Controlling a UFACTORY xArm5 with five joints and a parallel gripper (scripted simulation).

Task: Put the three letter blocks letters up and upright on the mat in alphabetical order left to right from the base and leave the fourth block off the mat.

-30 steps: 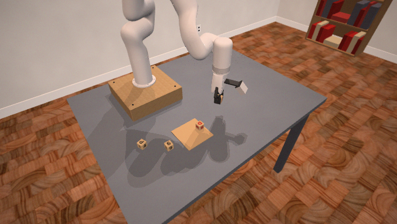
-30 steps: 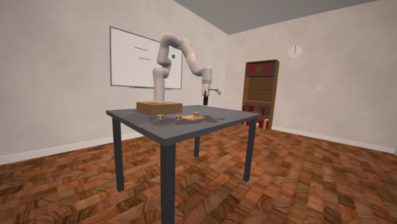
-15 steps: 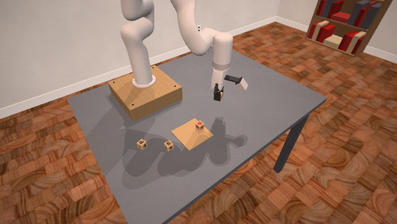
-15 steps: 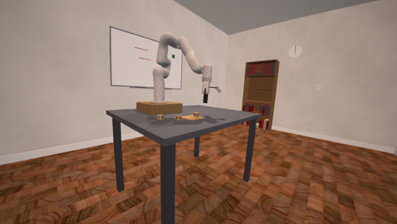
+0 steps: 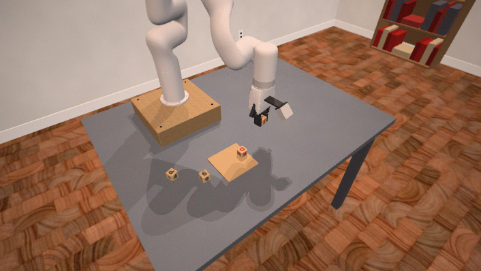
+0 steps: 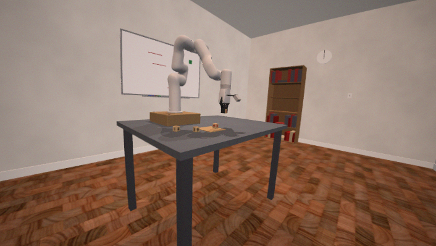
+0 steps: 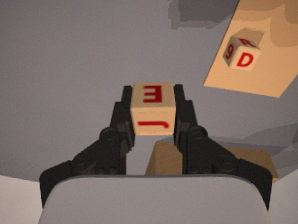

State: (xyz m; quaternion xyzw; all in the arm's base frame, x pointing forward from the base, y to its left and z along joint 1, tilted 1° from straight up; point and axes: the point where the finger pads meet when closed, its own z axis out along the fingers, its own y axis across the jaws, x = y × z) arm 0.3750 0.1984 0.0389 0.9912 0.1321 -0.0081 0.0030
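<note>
Claws of the gripper (image 5: 261, 120) (image 6: 224, 109) (image 7: 153, 110) stand part-open, firm on the J block (image 5: 264, 120) (image 6: 226, 110) (image 7: 153, 108); best turn it upright aloft, then lower it level beside the D block (image 5: 242, 152) (image 6: 215, 125) (image 7: 244, 56).

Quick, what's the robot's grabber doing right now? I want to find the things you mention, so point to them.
Gripper (image 5: 261, 120) (image 6: 224, 110) (image 7: 153, 98): closed on a block with red markings (image 5: 264, 120) (image 6: 226, 111) (image 7: 153, 109), holding it up above the table (image 5: 317, 136) (image 6: 241, 136) (image 7: 75, 65).
</note>
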